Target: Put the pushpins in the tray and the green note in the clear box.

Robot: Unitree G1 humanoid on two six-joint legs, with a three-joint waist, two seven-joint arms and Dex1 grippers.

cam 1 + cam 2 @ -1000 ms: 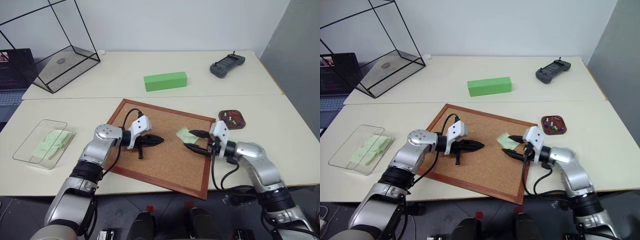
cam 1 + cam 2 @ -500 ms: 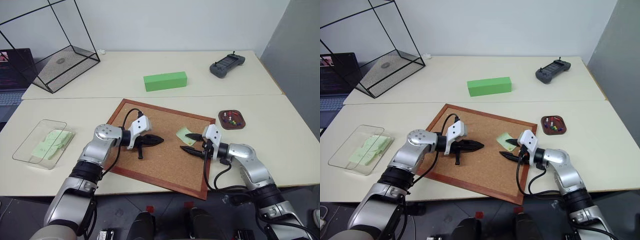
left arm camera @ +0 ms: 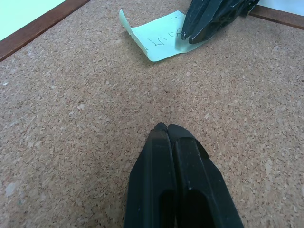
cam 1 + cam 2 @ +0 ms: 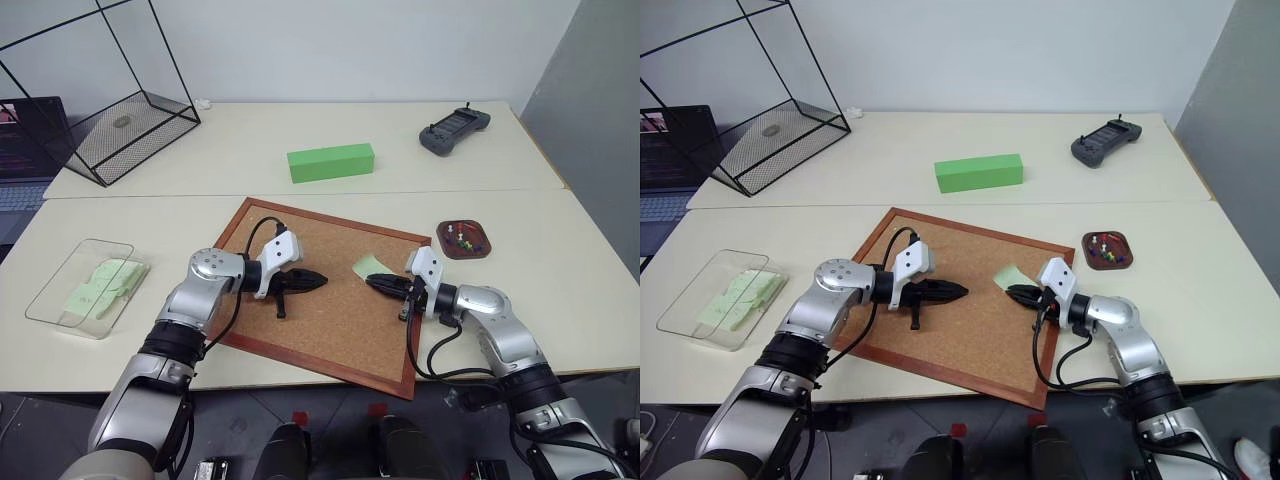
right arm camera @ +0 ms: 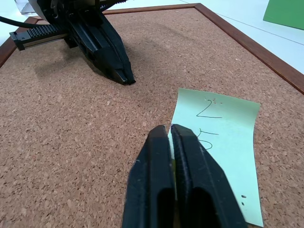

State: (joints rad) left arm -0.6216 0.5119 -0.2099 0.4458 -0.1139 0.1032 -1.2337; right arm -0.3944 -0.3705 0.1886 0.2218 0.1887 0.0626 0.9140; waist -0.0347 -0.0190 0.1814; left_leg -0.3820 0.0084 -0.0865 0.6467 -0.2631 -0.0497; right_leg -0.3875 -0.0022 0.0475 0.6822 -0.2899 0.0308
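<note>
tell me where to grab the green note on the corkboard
Take the green note by the edge nearest the right gripper, coming in low from the robot's right. It lies curled on the corkboard, and that edge lifts slightly, so thin jaws can pinch it there.

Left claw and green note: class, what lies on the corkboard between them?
Nothing: the left wrist view shows bare cork from the shut left claw to the green note, where the right claw is closed on its edge.
</note>
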